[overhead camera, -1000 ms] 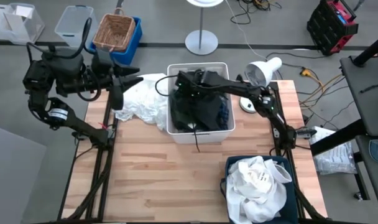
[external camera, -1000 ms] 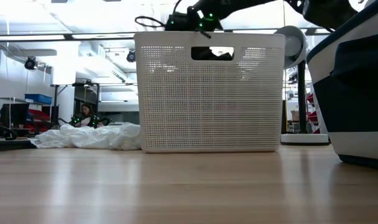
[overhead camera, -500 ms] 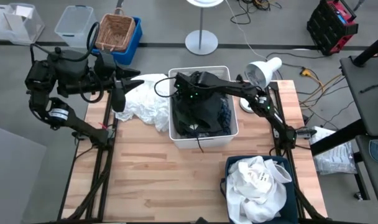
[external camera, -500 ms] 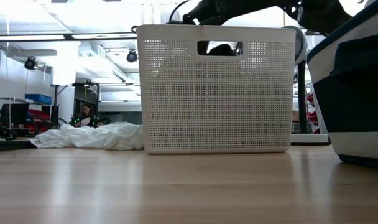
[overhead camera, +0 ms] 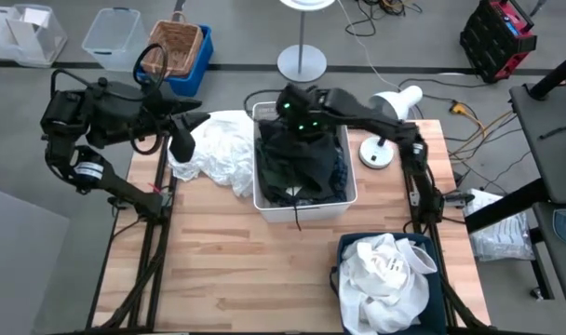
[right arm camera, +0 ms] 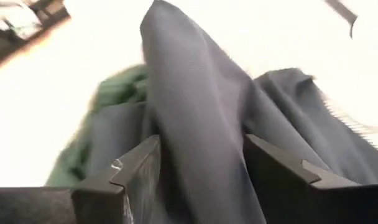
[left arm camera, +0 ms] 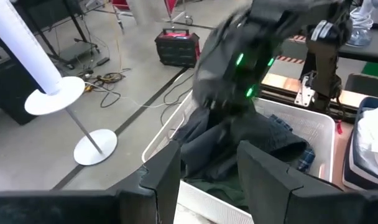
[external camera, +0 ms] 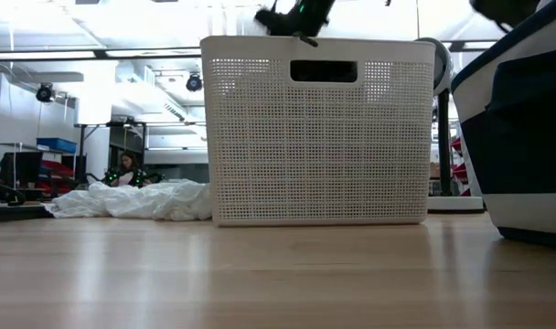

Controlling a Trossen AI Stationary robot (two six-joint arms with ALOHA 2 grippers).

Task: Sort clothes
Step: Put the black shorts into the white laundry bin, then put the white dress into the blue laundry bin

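Observation:
My right gripper (overhead camera: 292, 104) is above the far end of the white plastic bin (overhead camera: 350, 200) and is opening around a dark grey garment (overhead camera: 297, 154). The garment trails down into the bin, onto a dark green piece (right arm camera: 114, 93) and a blue plaid piece (overhead camera: 335, 172). My left gripper (overhead camera: 182, 140) is open and empty, level, high above the left part of a heap of white clothes (overhead camera: 218, 154) lying on the table left of the bin. More white clothes (overhead camera: 385, 274) fill the dark blue bin (overhead camera: 343, 249). My right gripper has a raised fold of the dark grey garment (right arm camera: 195, 124) between its two fingers (right arm camera: 136, 165). It comes from above, over the bin's far end. The garment hangs below the fingers, drawn up into a ridge, its lower part (overhead camera: 297, 181) still in the bin.
A white lamp (overhead camera: 395, 107) and its round base (overhead camera: 374, 155) stand at the table's far right, close to my right arm. The near left of the wooden table (overhead camera: 227, 270) is bare. A wicker basket (overhead camera: 171, 46) and a clear box lie on the floor beyond the table.
My right gripper has gone up and toward the table's far edge, drawing the dark garment up out of the bin while its lower part stays inside. Early in that second the white bin slid a little toward the table's near right.

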